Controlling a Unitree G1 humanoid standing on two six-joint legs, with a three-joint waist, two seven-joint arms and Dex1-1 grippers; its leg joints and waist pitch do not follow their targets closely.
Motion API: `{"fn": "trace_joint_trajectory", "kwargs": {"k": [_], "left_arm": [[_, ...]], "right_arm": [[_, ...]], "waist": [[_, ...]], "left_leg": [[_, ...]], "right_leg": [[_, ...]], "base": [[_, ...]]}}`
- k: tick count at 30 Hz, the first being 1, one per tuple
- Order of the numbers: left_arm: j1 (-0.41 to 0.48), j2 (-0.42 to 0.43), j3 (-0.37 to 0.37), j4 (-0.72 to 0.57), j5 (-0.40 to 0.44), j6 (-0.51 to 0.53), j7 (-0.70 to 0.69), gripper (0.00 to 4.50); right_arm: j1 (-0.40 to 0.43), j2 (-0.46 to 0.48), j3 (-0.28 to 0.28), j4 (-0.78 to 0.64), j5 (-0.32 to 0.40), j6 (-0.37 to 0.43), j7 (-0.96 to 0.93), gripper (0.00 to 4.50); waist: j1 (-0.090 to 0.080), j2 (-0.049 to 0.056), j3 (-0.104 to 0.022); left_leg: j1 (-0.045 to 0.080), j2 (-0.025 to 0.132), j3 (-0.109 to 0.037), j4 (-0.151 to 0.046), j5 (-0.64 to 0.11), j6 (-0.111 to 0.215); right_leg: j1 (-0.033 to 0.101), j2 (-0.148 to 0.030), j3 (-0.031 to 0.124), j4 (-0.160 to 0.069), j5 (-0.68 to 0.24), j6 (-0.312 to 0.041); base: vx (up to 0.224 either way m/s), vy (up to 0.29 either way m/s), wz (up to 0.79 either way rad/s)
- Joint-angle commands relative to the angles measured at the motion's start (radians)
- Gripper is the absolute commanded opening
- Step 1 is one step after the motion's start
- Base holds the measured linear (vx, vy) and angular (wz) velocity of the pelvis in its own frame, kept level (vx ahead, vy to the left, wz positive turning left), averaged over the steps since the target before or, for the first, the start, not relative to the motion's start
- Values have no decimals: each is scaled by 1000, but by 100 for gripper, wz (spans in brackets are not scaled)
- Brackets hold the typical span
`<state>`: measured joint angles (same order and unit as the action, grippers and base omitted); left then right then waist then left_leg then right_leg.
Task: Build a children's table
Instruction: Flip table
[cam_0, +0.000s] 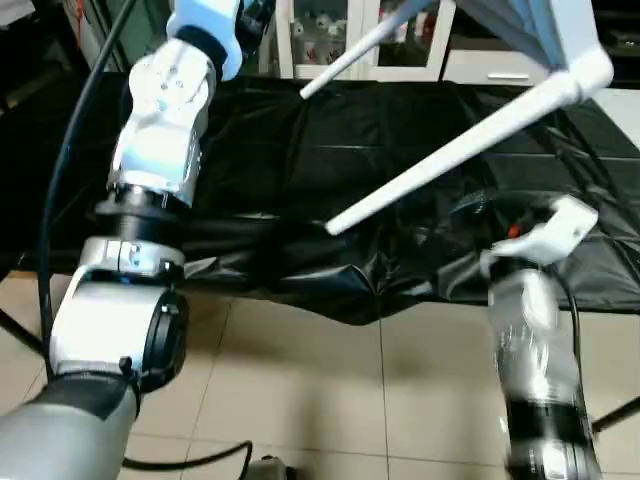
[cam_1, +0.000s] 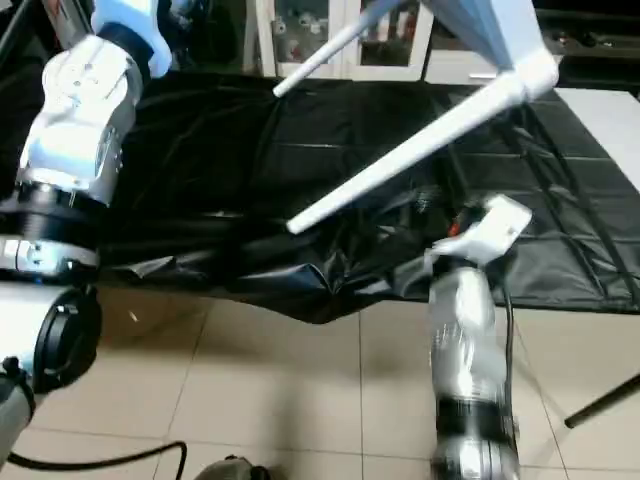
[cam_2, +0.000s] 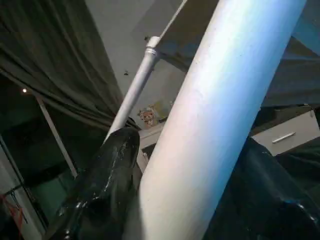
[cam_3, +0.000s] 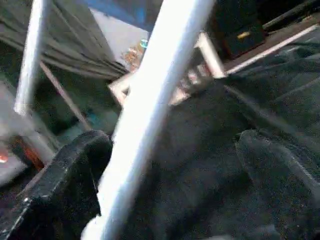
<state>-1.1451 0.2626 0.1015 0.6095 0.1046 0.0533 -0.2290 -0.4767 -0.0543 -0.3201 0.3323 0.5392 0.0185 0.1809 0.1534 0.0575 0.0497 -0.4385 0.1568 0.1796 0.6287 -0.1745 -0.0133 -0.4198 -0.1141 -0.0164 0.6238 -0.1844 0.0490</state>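
My left gripper clamps a leg; right gripper gapes wide below another leg, above the black cover.

Tabletop is held up at upper right, above the covered work surface. Two legs are seated in it: near leg slants down-left over the surface's front edge, far leg behind it. Left gripper is closed around a third leg. Right gripper is open below the near leg.
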Motion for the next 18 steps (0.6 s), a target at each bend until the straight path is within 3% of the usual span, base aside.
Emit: {"fn": "trace_joint_trajectory", "kwargs": {"k": [1,4,6,8,11,12,13,17,18], "left_arm": [[-7,-27,64,-42,-100,13,34,256],[-9,-28,61,-43,-104,16,30,254],[-8,-28,61,-44,-106,17,30,253],[-2,-29,65,-58,-107,27,28,252],[3,-28,67,-71,-107,33,29,252],[4,-27,68,-74,-107,35,30,252],[9,-24,69,-83,-107,40,31,251],[15,-19,73,-91,-106,44,34,251],[15,-19,73,-91,-106,44,34,251]], "right_arm": [[-60,-10,-9,87,46,17,93,450],[-174,-47,-26,262,-2,-30,97,450],[-198,-55,-33,297,-8,-37,95,450],[-281,-87,-40,417,-30,-62,91,450],[-327,-106,-52,495,-32,-59,70,450],[-339,-111,-55,516,-30,-62,74,450],[-368,-121,-62,567,-25,-69,88,450],[-406,-131,-71,635,-12,-57,124,450],[-406,-131,-71,635,-12,-57,124,422]], "waist": [[-11,-18,-81],[-15,-19,-84],[-12,-18,-85],[-12,-27,-88],[-9,-27,-88],[-8,-27,-88],[-8,-33,-88],[-8,-34,-85],[-10,-37,-86]], "left_leg": [[46,49,-20,-90,-216,39],[44,47,-18,-86,-180,31],[45,46,-15,-82,-151,36],[41,46,-15,-79,-110,55],[41,44,-9,-72,-87,82],[42,45,-9,-72,-85,87],[40,45,-8,-71,-84,101],[44,48,-6,-74,-119,98],[43,48,-7,-74,-126,97]], "right_leg": [[30,-26,5,-59,-82,-230],[33,-28,3,-54,-45,-250],[34,-28,3,-52,-19,-260],[41,-29,0,-45,15,-271],[39,-28,-1,-43,33,-288],[38,-28,-1,-43,32,-288],[40,-31,-1,-43,20,-291],[36,-31,0,-49,-32,-291],[38,-31,-1,-47,-33,-295]], "base": [[0,0,0],[0,0,0],[0,0,0],[0,0,0],[0,0,0],[0,0,0],[0,0,0],[0,0,0],[0,0,0]]}}
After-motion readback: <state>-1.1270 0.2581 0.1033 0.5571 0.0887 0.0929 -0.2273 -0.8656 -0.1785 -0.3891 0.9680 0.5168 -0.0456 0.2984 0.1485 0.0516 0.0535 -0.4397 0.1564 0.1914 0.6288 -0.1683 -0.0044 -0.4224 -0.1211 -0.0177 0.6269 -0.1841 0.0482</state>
